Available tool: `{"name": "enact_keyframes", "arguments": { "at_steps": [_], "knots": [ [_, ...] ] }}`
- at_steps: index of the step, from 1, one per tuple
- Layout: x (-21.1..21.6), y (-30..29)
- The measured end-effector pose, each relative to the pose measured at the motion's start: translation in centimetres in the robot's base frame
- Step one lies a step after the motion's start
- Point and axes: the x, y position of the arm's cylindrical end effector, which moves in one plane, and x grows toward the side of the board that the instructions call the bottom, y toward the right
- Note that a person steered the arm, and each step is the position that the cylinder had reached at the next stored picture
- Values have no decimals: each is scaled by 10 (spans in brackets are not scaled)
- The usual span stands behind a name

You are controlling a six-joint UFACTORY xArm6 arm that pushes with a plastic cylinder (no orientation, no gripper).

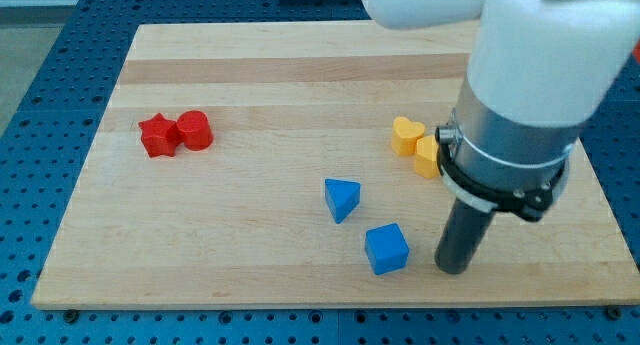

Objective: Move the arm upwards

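Resting on the desk (pixel 300 70) near its bottom edge, my tip (pixel 455 268) sits just to the view's right of the blue cube (pixel 386 249), apart from it w/ a small gap. No jaws on this rig, only the rod, so nothing is held. Taking the blue cube as landmark: blue triangular block (pixel 341 198) up and left of it; yellow heart (pixel 406 134) and a second yellow block (pixel 428 156), partly hidden by the arm, up and right; red star (pixel 157 136) touching red cylinder (pixel 195 130) far to upper left. Going upwards, the yellow pair prob lies in my path.
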Motion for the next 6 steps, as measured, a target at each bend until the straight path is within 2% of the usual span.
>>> {"name": "enact_keyframes", "arguments": {
  "at_steps": [1, 2, 3, 4, 6],
  "knots": [
    [13, -16],
    [8, -38],
    [-42, -60],
    [-113, -84],
    [-187, -148]
  ]
}}
